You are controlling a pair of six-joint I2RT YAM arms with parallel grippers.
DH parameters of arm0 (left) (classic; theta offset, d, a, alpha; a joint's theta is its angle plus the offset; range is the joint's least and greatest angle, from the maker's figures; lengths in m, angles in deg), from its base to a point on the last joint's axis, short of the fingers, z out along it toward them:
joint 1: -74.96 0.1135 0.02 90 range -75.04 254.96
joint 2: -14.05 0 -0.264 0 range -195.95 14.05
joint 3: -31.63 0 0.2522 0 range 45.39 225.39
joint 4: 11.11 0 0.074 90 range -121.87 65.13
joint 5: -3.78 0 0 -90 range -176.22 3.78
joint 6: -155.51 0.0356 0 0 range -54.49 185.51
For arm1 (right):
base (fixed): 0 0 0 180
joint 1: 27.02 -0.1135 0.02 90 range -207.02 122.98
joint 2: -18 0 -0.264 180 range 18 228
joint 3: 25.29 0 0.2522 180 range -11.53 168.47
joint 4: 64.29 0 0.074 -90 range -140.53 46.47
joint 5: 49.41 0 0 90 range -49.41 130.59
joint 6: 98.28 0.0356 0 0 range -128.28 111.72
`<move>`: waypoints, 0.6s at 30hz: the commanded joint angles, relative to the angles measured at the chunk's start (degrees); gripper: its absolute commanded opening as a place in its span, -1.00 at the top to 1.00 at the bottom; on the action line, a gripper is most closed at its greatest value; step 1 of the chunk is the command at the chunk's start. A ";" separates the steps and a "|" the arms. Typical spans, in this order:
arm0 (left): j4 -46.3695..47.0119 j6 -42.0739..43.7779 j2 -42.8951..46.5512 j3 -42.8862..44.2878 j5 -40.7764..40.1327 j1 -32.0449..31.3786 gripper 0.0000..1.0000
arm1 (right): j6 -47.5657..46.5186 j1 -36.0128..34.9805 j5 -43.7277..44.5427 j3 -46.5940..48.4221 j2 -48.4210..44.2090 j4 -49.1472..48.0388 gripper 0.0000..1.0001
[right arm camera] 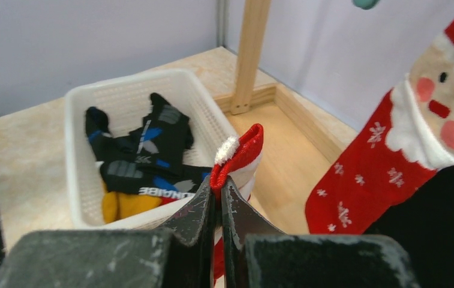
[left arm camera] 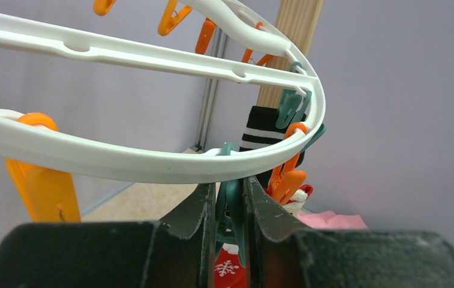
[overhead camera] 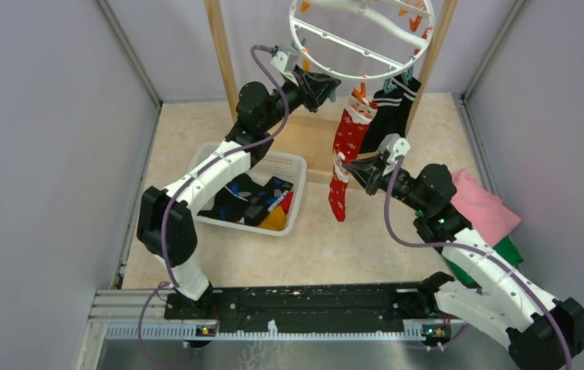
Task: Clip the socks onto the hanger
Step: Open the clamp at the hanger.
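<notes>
left gripper [left arm camera: 231, 187], jaws clamped on a teal peg [left arm camera: 234, 217] under the hanger ring [left arm camera: 122, 163]; right gripper [right arm camera: 218, 195] pinches the cuff of a loose red sock [right arm camera: 243, 149], held below the ring. clipped: santa sock [right arm camera: 392, 171], black striped sock [overhead camera: 396, 108]. unclipped: the pinched sock, and the basket socks [overhead camera: 251, 199] in the white basket [overhead camera: 292, 166].

walls [overhead camera: 42, 116]: plain pale grey, three sides
floor [overhead camera: 366, 239]: beige, marbled
posts [overhead camera: 223, 62]: two, light wood, at back wall
</notes>
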 commanded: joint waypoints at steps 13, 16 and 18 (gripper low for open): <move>-5.75 4.87 4.86 0.60 -27.24 -7.40 1.00 | -3.78 -2.41 18.77 9.64 9.95 -11.14 1.00; -6.45 4.94 4.83 0.66 -29.58 -8.17 1.00 | -5.04 -3.25 20.89 10.38 10.99 -11.89 1.00; -6.90 4.89 4.82 0.80 -31.04 -8.69 1.00 | -5.88 -3.82 22.22 10.89 11.75 -12.18 1.00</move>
